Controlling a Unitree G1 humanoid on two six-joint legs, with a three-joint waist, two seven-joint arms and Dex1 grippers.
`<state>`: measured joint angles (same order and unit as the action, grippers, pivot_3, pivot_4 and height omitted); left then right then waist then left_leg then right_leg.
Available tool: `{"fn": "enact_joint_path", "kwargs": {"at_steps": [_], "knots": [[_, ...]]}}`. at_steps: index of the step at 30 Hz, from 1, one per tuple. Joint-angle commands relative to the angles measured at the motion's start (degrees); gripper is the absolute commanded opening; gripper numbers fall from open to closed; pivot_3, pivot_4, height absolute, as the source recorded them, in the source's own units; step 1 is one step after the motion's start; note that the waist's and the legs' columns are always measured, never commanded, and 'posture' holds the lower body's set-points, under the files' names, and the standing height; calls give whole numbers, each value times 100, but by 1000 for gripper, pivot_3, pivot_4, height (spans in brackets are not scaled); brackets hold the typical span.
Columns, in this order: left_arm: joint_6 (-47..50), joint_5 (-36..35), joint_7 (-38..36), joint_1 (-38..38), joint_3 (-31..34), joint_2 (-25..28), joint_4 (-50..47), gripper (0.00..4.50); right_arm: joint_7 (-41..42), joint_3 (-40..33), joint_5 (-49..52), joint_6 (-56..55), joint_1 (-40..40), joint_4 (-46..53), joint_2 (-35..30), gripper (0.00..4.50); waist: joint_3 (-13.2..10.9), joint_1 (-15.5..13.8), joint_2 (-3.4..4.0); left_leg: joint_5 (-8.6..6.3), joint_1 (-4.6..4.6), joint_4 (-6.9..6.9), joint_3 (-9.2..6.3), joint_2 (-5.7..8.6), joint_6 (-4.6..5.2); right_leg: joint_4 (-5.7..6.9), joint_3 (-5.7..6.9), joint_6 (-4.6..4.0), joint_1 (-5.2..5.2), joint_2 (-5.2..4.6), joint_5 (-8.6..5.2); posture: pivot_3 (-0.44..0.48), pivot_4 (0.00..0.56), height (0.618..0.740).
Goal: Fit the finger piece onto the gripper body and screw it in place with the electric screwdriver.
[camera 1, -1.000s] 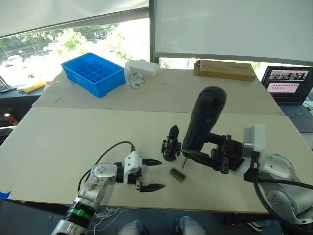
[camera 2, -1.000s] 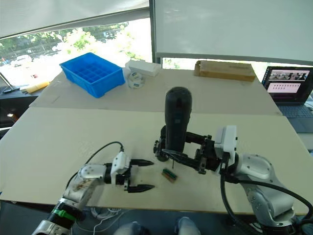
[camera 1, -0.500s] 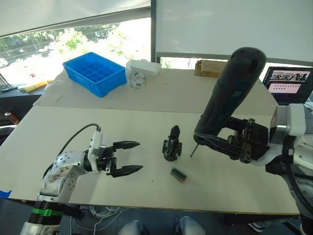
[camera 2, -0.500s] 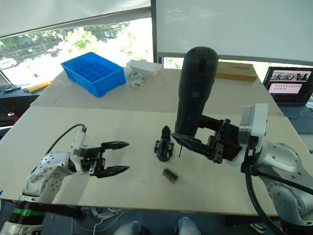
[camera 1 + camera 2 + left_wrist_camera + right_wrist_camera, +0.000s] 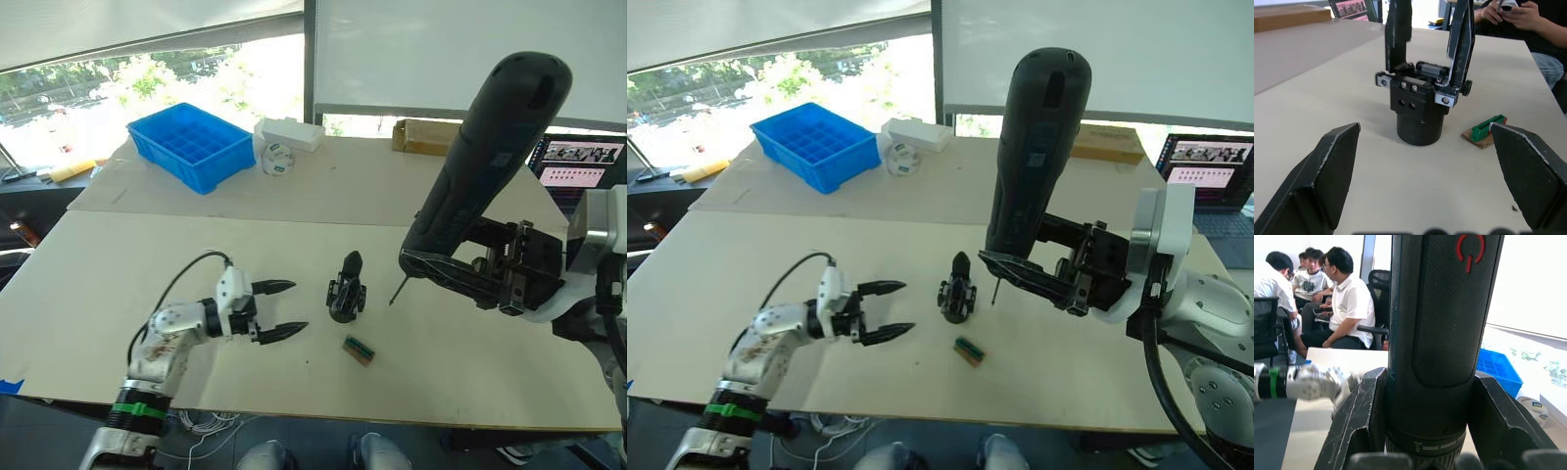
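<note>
1. Locate the gripper body point(image 5: 346, 290): it stands upright on the bench point(image 5: 147, 264), two fingers up.
2. Check the left hand point(image 5: 284, 309): spread, empty, just beside it.
3. Check the right hand point(image 5: 458, 279): clamped around the electric screwdriver point(image 5: 485, 162), bit raised clear of the gripper body. Screwing appears pending.

The gripper body point(image 5: 346, 291) stands mid-table point(image 5: 118, 294), with the left gripper point(image 5: 281, 309) to its left. A small block point(image 5: 358, 350) lies just in front. The screwdriver point(image 5: 480, 166) hangs above to the right.
</note>
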<state>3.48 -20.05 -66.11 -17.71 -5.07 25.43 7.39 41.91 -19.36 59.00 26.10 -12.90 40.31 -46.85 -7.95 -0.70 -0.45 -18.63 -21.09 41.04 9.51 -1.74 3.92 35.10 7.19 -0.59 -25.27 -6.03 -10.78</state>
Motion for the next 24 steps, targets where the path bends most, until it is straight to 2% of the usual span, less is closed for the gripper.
{"fn": "enact_joint_path", "kwargs": {"at_steps": [1, 7, 12, 24], "knots": [[-212, 408, 350, -217, -240, -225, 255, 4482, -145, -150, 197, -25, -219, 229, -58, 1903, 0, 0, -1, 0, 0, 0, 0, 0, 0, 0, 0, 0, 0, 0, 0, 0, 150, 740], [-624, 854, 465, -417, -644, -566, 789, 4482, -230, -111, 197, 0, -283, 249, -54, 1903, -1, 2, -1, 0, 0, 1, -2, -1, 0, 0, -1, 0, 0, -4, 0, 0, 150, 740], [-754, 956, 629, -726, -658, -857, 1303, 4482, -256, -96, 189, 0, -279, 269, -42, 1903, -2, -18, -3, 0, -2, 4, -4, -1, 2, 0, 1, 1, 1, -7, 2, 0, 150, 740], [-509, 1084, 666, -1048, -853, -1222, 1369, 4482, -258, -78, 130, -14, -194, 319, -30, 1903, -3, -3, -5, -2, -2, 5, -5, -1, 6, -1, 2, 3, 1, -10, 4, 0, 150, 740]]}}
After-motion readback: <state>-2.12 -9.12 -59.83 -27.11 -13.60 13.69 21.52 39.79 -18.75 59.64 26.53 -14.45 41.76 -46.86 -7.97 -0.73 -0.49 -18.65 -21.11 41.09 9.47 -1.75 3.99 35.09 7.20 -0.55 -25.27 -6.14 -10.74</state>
